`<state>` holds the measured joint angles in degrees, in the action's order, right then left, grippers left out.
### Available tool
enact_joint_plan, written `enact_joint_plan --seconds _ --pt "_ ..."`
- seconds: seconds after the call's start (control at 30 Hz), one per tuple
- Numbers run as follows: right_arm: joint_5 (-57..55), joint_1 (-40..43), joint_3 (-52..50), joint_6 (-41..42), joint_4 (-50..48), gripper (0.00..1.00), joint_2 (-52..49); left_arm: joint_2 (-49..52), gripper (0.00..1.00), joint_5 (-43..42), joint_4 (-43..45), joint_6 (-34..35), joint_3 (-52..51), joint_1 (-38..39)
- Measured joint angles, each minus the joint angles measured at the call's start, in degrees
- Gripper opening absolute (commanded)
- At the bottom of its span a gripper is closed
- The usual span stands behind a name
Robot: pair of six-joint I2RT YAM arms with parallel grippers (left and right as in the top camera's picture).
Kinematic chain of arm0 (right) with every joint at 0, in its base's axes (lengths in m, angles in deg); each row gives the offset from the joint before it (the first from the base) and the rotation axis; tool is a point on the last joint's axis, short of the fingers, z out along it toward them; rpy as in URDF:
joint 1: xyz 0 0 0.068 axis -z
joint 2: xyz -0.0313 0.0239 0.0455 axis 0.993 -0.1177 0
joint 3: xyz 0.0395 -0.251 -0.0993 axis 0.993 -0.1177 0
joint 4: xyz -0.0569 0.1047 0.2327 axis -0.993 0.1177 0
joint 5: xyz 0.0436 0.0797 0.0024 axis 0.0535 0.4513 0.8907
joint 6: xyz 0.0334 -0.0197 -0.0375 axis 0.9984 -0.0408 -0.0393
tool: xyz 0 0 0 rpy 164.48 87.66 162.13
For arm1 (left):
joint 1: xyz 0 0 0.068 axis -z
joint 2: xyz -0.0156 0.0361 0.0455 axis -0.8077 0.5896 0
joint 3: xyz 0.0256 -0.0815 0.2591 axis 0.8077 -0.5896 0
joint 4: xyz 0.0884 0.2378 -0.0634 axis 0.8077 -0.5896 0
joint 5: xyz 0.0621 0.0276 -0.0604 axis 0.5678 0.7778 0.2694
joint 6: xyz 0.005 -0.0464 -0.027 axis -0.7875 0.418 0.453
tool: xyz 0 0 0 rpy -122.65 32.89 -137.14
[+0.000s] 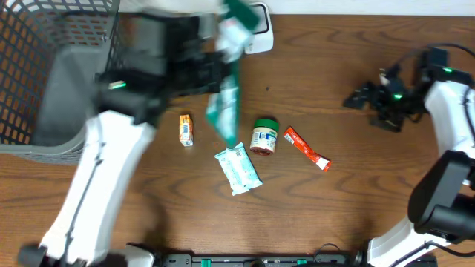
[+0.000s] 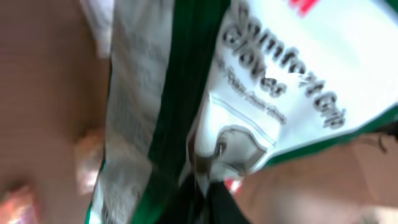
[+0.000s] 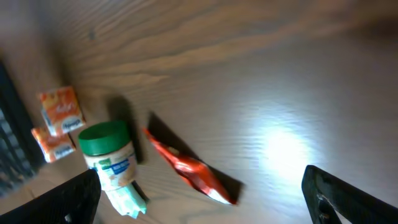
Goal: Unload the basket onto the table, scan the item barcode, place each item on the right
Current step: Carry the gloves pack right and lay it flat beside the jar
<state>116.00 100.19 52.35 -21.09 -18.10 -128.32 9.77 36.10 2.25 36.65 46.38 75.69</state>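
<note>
Wooden worktop, overhead: the left gripper holds the glove packet aloft, up-left of the jar, below a white device. Left wrist: jaws clamped on the glove packet's edge, and the label shows but no barcode. Right wrist: the right gripper has its jaws wide apart, empty, right of the jar. The scan looks pending.
</note>
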Motion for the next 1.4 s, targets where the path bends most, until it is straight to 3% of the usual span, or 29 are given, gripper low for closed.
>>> enact_joint_plan --seconds 0.13,0.3,0.5,0.73,0.77,0.87,0.9,1.03,1.17,1.3,1.4 --pt "-0.9 6.19 0.02 -0.26 1.03 0.99 0.0 7.93 0.07 0.33 14.99 -0.81 -0.09 9.25" --pt "-3.56 14.16 0.04 -0.09 0.85 0.99 0.0 18.29 0.08 0.66 31.04 -6.54 -0.13 18.27" --pt "-5.2 21.7 0.04 1.36 0.85 0.99 0.0 28.11 0.07 8.07 39.89 -12.94 -0.13 25.07" --pt "-5.49 22.99 0.04 2.01 0.81 0.99 0.0 37.03 0.11 14.12 43.1 -18.03 -0.13 28.13" --pt "-5.49 22.95 0.04 2.05 0.81 0.99 0.0 37.83 0.17 14.43 43.32 -18.49 -0.13 28.17" --pt "-5.49 22.84 0.04 2.05 0.74 0.99 0.0 38.99 0.64 15.32 44.78 -19.21 -0.24 28.11" --pt "-5.46 22.84 0.04 2.05 0.74 0.99 0.0 39.04 0.68 15.54 45.94 -19.15 -0.28 28.09" --pt "-5.49 22.84 0.04 2.05 0.74 0.99 0.0 38.73 0.72 15.82 50.21 -18.49 -0.28 28.06" --pt "-5.46 22.84 0.04 2.05 0.94 0.99 0.0 36.87 0.72 15.96 49.09 -18.34 -0.28 28.06" --pt "-3.76 22.84 0.04 1.2 2.21 0.99 0.0 30.6 0.72 16.79 43.15 -18.21 -0.26 28.04" --pt "-0.63 22.12 0.02 -0.87 3.13 0.99 0.0 22.95 0.72 19.21 33.48 -18.21 0.07 28.06"
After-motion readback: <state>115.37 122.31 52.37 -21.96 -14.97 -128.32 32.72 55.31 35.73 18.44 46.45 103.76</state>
